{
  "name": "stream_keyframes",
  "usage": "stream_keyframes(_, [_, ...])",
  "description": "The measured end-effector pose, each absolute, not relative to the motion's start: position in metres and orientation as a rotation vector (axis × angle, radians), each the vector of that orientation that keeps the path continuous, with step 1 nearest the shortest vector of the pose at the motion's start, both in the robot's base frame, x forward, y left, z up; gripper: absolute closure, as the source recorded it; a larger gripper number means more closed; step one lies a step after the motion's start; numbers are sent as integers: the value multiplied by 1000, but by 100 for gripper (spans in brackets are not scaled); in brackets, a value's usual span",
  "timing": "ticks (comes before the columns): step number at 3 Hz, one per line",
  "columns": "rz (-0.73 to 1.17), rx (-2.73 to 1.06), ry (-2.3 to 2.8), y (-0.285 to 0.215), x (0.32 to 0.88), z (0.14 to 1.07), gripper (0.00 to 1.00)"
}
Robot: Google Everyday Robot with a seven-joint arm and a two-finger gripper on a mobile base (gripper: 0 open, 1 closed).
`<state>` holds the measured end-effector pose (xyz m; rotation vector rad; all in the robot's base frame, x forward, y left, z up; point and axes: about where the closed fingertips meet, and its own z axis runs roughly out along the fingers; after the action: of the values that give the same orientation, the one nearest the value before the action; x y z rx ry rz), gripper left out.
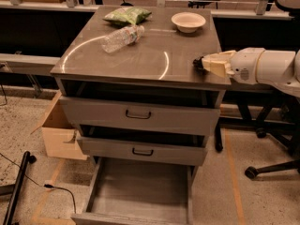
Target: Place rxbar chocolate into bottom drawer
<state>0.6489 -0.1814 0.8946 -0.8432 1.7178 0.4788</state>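
My gripper (200, 64) comes in from the right, level with the cabinet top's right front corner. Its pale fingers are shut on a small dark piece, the rxbar chocolate (197, 63), most of which is hidden between them. The bottom drawer (140, 191) is pulled out wide open below, and its grey floor is bare. It lies well below and to the left of my gripper.
On the cabinet top (150, 55) are a green snack bag (127, 15), a plastic water bottle (123, 37) lying on its side and a white bowl (188, 21). The two upper drawers (138, 114) stand slightly ajar. A cardboard box (58, 132) stands left; office chair legs (269, 165) stand right.
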Motion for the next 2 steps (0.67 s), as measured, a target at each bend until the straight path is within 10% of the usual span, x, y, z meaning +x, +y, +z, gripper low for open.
stream_keyframes(2, [625,-1008,1732,-150,565,885,100])
